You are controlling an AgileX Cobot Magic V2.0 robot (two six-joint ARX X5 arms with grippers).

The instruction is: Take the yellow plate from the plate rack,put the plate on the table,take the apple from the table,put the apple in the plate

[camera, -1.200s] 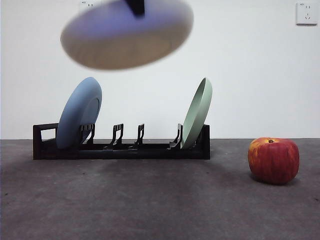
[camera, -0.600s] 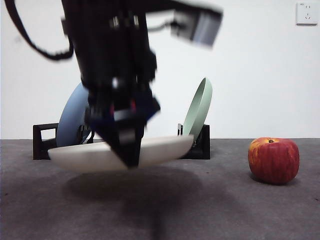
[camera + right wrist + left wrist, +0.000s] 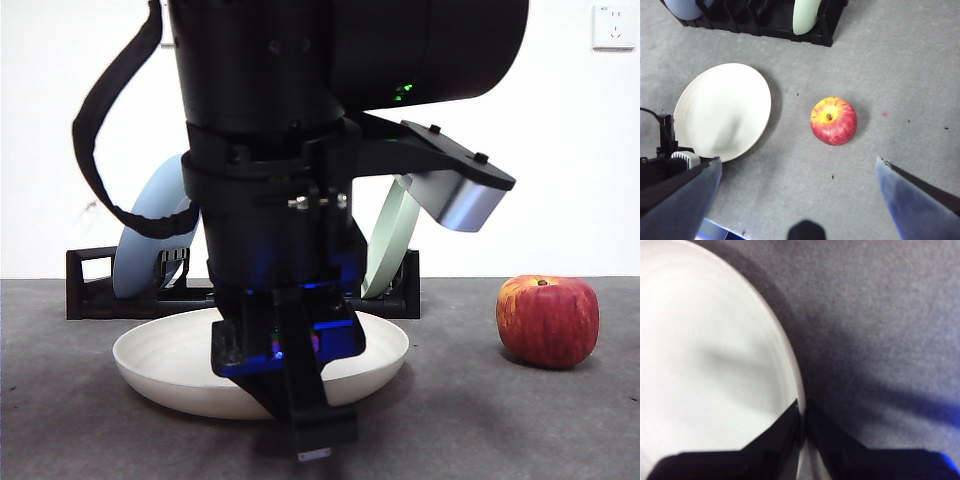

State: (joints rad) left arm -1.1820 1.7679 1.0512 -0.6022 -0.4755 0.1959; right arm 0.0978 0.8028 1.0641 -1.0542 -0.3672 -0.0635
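The yellow plate lies low and level on the table, in front of the plate rack. My left gripper is shut on the plate's near rim, one jaw inside the rim and one outside. The apple stands on the table to the plate's right, well apart from it. My right gripper hangs open high above the table, over the ground between plate and apple.
In the rack a blue plate leans at the handle end and a pale green plate at the other end. The left arm's dark bulk fills the middle of the front view. A white wall stands behind.
The left arm has come down from high above the rack with the yellow plate, turning it level, and the plate now sits on the table. The apple has not moved.
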